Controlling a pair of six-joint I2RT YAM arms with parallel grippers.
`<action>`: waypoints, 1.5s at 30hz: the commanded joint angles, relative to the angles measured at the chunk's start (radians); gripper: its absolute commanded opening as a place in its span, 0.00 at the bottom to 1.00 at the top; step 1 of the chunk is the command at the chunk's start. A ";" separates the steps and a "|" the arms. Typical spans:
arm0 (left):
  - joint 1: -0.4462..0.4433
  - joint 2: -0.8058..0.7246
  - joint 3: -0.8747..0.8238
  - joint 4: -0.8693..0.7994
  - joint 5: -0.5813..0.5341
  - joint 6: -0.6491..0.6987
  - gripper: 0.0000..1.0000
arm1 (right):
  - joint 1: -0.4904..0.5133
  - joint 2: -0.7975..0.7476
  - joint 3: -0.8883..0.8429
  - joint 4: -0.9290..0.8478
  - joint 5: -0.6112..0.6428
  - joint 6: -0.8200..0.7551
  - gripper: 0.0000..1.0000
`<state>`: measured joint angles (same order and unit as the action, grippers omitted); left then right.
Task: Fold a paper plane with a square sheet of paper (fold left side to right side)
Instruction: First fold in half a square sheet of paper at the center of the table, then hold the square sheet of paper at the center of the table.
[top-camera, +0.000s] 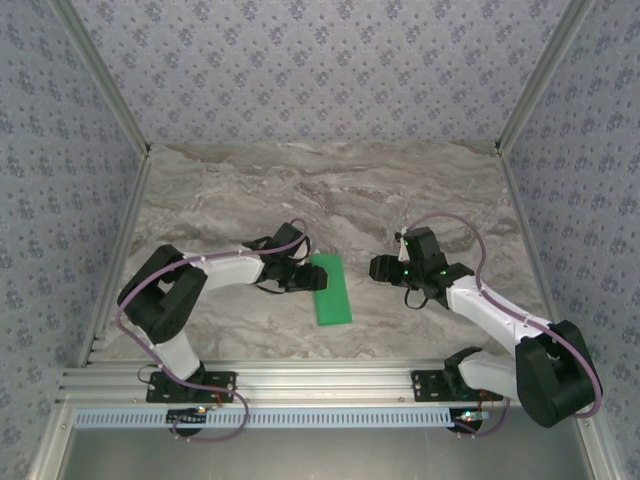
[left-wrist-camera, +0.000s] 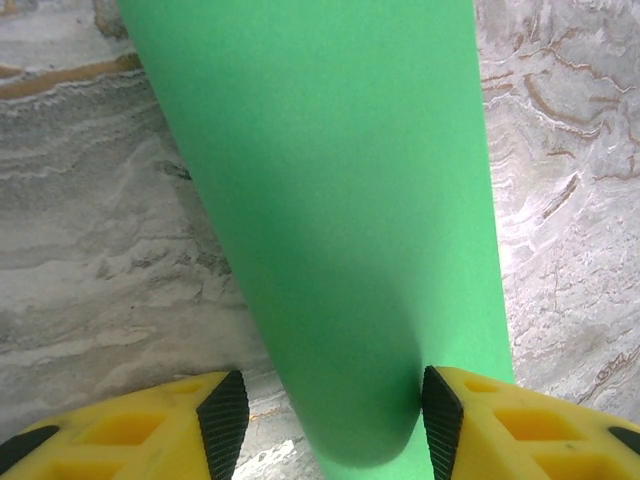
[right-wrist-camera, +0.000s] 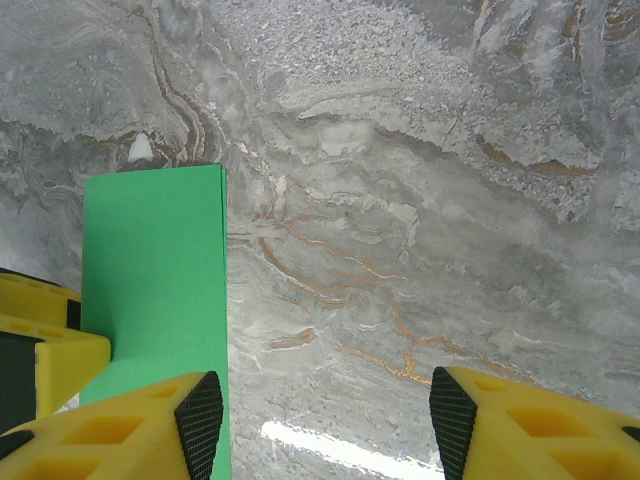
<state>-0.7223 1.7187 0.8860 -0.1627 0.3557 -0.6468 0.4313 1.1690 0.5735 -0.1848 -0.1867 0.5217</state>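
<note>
Though already doubled left over right, not yet pressed flat, by the look of it.

Item: square sheet of paper (top-camera: 330, 288), bright green, a narrow strip lying on the tabletop (top-camera: 330, 190).

Location: between the two grippers. Directly ahead of the left gripper (left-wrist-camera: 330, 410), running away from it with only its left edge between the pads (left-wrist-camera: 443, 415). Just left of the right gripper (right-wrist-camera: 320, 420), not touching it.

Condition: rounded rather than flat at the part nearest the left gripper, resting against one pad and clear of the other. Far corners square.

Left gripper: spread, straddling the strip's left edge, pinching nothing.

Right gripper: spread, empty, hovering over bare tabletop beside the strip's long edge.

Step in hand, as judged: setting the crease of the left-to-right fold.

Handling notes:
- Match the free edges before pressing.
- Bear down on the rounded part with a pad, then sweep along the length, away from the left gripper.
- Steady the opposite edge lightly with the right gripper to prevent sliding on the smooth stone.
- Avoid closing across the strip, as likely to buckle such thin paper.
</note>
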 joint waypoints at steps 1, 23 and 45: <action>-0.011 0.060 -0.007 -0.035 -0.054 0.026 0.53 | -0.005 -0.014 -0.011 -0.015 0.001 -0.015 0.60; -0.014 0.054 -0.004 -0.061 -0.057 0.055 0.53 | -0.005 0.014 -0.004 -0.008 -0.011 -0.013 0.61; -0.013 0.061 -0.004 -0.064 -0.070 0.046 0.53 | 0.007 0.058 -0.014 0.111 -0.134 0.042 0.58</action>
<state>-0.7269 1.7226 0.8959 -0.1833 0.3470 -0.6170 0.4316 1.2045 0.5728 -0.1490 -0.2466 0.5323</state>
